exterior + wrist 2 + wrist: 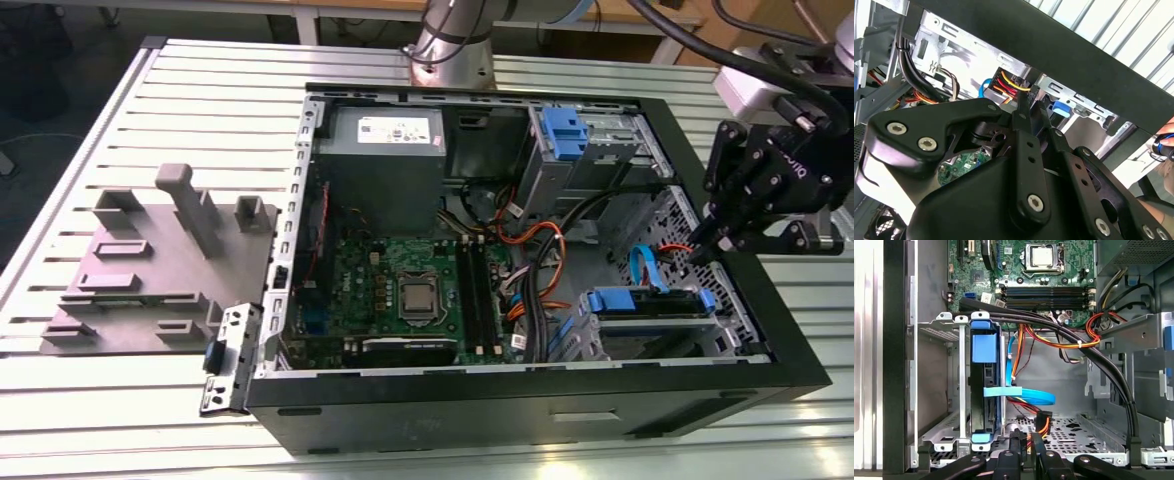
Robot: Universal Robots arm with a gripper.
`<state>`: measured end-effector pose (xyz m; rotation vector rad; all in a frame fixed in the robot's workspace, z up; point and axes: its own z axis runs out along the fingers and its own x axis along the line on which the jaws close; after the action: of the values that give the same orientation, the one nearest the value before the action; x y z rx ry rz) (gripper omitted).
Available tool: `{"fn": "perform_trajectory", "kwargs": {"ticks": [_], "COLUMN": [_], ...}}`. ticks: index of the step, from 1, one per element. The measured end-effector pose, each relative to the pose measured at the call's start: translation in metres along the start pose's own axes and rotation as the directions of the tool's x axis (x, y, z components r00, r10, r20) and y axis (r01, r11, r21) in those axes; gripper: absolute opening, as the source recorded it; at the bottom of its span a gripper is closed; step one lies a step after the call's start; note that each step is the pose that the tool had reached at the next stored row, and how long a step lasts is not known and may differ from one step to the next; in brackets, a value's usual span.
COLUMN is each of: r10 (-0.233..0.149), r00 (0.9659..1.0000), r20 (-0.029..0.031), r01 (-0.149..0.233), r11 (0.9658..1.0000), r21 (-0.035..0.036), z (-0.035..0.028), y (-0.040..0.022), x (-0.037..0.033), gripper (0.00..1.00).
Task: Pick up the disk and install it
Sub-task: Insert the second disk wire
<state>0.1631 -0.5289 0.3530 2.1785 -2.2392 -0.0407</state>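
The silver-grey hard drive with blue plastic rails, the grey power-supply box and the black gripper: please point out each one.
silver-grey hard drive with blue plastic rails [983, 347], first wrist view, on its blue rail tab.
grey power-supply box [380, 150], exterior view, on its grey side.
black gripper [737, 238], exterior view, between its fingertips.

The exterior view looks down from above, at a distance, onto the open computer case [534, 400] lying on a slatted table [80, 180]. Both wrist views sit close above the case: the first faces the motherboard [1044, 285]; the second looks past the gripper [1026, 107] toward the case wall.
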Motion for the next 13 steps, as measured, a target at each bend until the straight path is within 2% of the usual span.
{"fn": "perform_trajectory", "kwargs": {"ticks": [13], "r10": [0.000], "r00": [1.0000], "r20": [-0.0017], "r01": [0.000], "r11": [1.0000], "r21": [-0.0031], "z": [0.0040], "y": [-0.0002], "x": [0.0000], "gripper": [0.24]}}
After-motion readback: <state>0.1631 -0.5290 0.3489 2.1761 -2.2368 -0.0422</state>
